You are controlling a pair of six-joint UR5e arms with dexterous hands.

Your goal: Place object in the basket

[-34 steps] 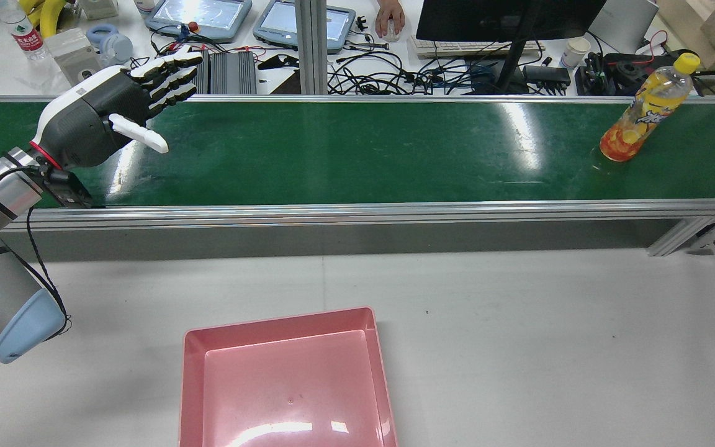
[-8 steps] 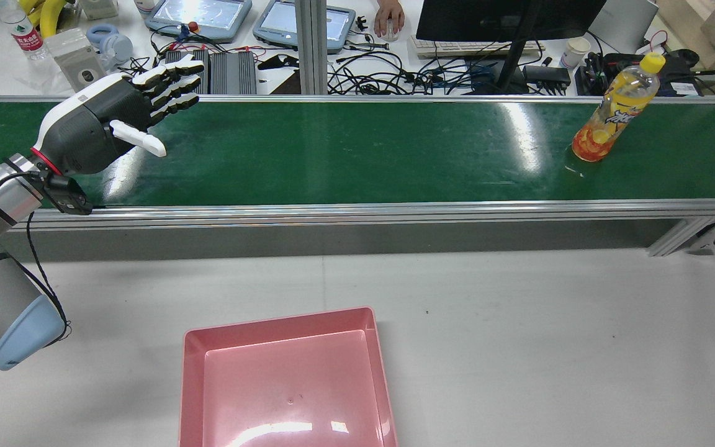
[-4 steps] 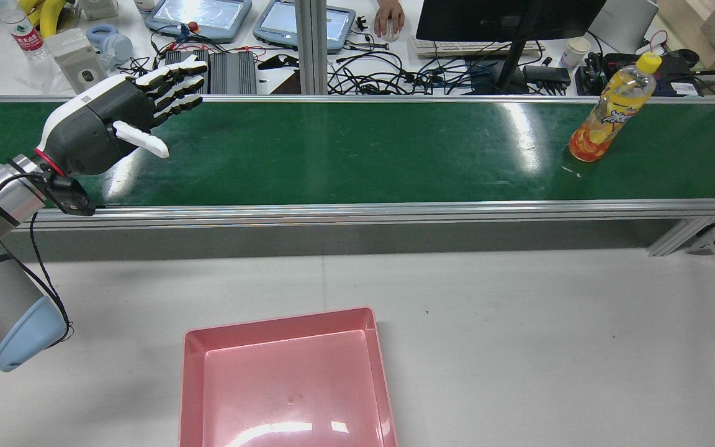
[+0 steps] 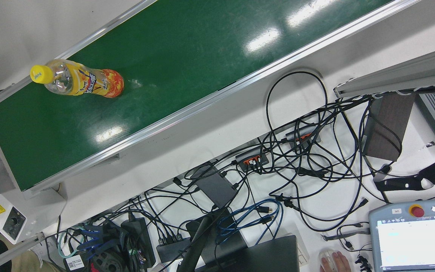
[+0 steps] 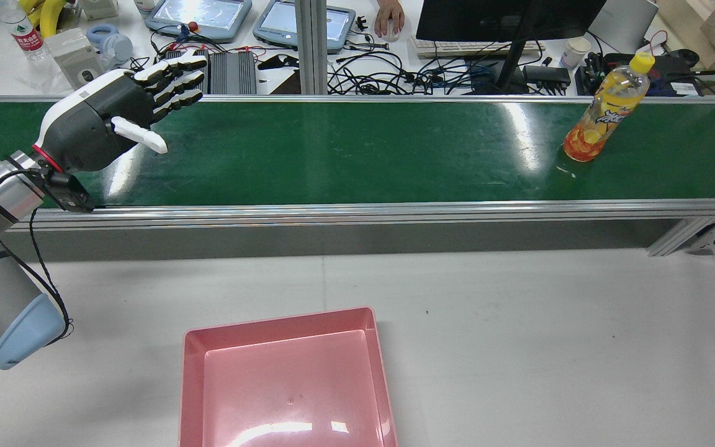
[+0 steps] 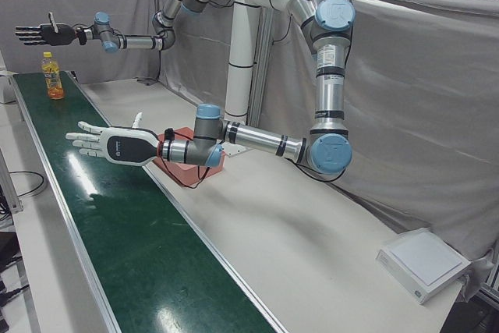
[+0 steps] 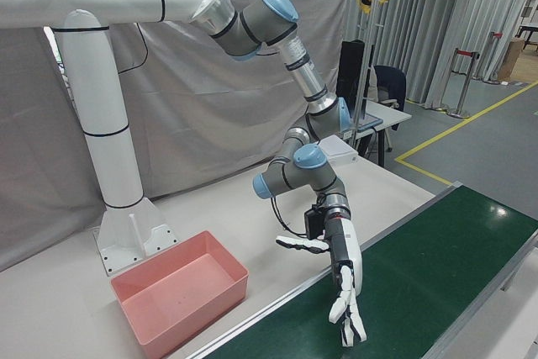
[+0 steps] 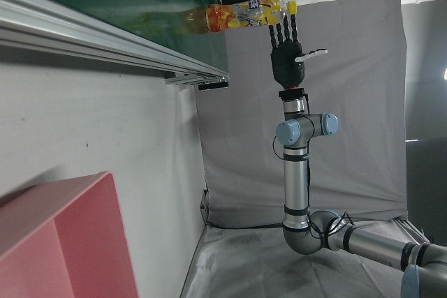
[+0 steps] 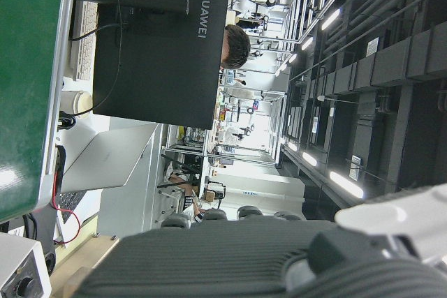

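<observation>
While the clear plastic bottle (image 5: 602, 108) is standing on the glossy green belt (image 5: 357, 152), both hands, left (image 5: 106, 115) and right (image 6: 45, 33), are hovering with fingers spread wide, holding nothing.

Bottle (image 5: 602, 113) – orange-yellow, yellow cap; belt (image 5: 357, 152) dark green; basket (image 5: 286, 379) pink; robot hand (image 5: 106, 121) – black-white.

The rear view looks forward and down from high behind the arms, across the grey table (image 5: 519, 323) and the long green conveyor belt (image 5: 357, 152). The front view looks almost straight down on the belt's end. The left-front and right-front views take in the station from opposite front corners. The two hand views lie sideways. An upright yellow-capped orange drink bottle (image 5: 602, 112) appears in the rear, front, left-front and left hand views.
</observation>
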